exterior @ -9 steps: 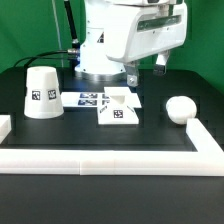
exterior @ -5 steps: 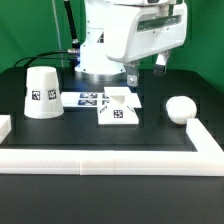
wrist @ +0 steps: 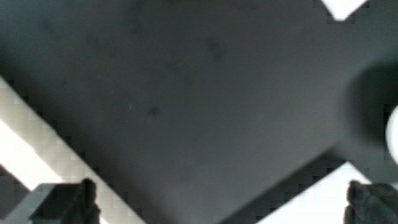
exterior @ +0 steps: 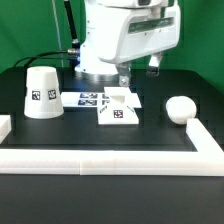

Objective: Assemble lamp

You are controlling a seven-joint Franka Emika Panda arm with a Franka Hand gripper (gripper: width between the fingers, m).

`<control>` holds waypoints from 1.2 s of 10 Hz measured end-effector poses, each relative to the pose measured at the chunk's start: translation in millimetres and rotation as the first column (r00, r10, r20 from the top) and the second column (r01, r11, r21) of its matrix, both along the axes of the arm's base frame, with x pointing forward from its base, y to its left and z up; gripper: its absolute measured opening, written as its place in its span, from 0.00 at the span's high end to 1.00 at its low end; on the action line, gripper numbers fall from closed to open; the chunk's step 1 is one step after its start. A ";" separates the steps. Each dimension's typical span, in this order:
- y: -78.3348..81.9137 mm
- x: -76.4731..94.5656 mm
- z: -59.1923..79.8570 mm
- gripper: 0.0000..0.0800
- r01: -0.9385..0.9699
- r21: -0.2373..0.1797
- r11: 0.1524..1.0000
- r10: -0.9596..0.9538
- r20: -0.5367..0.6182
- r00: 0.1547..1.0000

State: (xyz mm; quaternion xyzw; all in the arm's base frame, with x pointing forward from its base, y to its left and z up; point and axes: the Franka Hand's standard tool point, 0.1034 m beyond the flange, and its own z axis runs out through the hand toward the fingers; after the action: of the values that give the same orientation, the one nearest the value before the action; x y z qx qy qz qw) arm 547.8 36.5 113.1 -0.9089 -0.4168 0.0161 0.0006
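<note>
In the exterior view the white cone shade [exterior: 43, 92] stands on the black table at the left. The blocky square base [exterior: 118, 108] sits in the middle. The ball-topped bulb [exterior: 180, 108] lies at the right. My gripper [exterior: 140, 68] hangs above the table behind the base, touching no part. In the wrist view my gripper [wrist: 217, 204] is open and empty, its fingertips [wrist: 61, 200] wide apart over bare dark table. A white curve at that picture's edge [wrist: 393, 135] may be the bulb; I cannot tell.
The marker board [exterior: 88, 99] lies flat behind the base. Long white rim bars run along the front [exterior: 100, 157] and the exterior view's right [exterior: 205, 140]. A short white block [exterior: 4, 125] sits at the left edge. White bars also cross the wrist view [wrist: 36, 150].
My gripper has shifted slightly toward the exterior view's left. The shade, base and bulb have not moved.
</note>
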 end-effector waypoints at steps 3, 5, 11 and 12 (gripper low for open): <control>-11.8 -15.9 -7.2 0.13 0.211 -0.006 0.978 -0.211 -0.002 0.978; -11.8 -18.8 -9.2 0.13 0.340 -0.010 0.941 -0.340 -0.003 0.941; -9.4 -25.2 -12.3 0.13 0.672 -0.023 0.741 -0.672 -0.004 0.741; -11.2 -35.3 -14.9 0.13 0.706 -0.031 0.707 -0.707 -0.009 0.708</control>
State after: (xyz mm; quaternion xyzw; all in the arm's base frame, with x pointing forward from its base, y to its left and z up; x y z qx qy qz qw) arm 512.5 25.4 98.2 -0.9989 -0.0374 0.0289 -0.0004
